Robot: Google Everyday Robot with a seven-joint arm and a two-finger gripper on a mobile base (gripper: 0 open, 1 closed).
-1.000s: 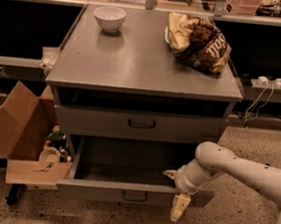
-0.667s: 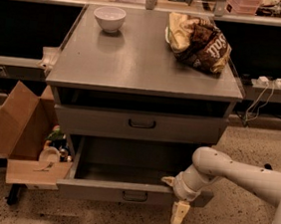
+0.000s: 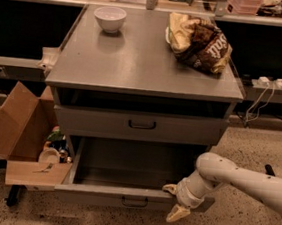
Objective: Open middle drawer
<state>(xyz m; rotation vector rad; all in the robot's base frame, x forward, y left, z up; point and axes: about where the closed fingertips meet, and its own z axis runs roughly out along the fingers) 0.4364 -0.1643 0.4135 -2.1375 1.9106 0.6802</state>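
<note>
Grey sheet metal makes up the middle drawer [image 3: 97, 194], so a stiff, fairly heavy box on runners is to be expected. It should slide rather than flex, and a steady, straight pull is called for, not a jerk. Its smooth front panel offers little purchase and would probably be slippery if pinched. The small black handle [image 3: 134, 202] at the centre of that panel is judged the proper place to take hold, since a pull there should keep the drawer square on its runners. A pull at a corner could rack it.

The drawer is seen standing well out from the cabinet [image 3: 136, 63], beneath the upper drawer [image 3: 99, 123], with its front panel nearest the camera. The opening is therefore judged largely done.

The gripper [image 3: 174, 202] is found at the right end of the front panel, near its right corner and well to the right of the handle. The fingers [image 3: 178, 215] are spread: one pale tip lies at the panel's top edge and the other hangs below its bottom edge. Nothing is seen pinched between them, and whether the panel is touched cannot be told.

A cardboard box [image 3: 16, 126] lies just beside the drawer's left front corner, so rubbing there should be watched for if more travel is wanted.
</note>
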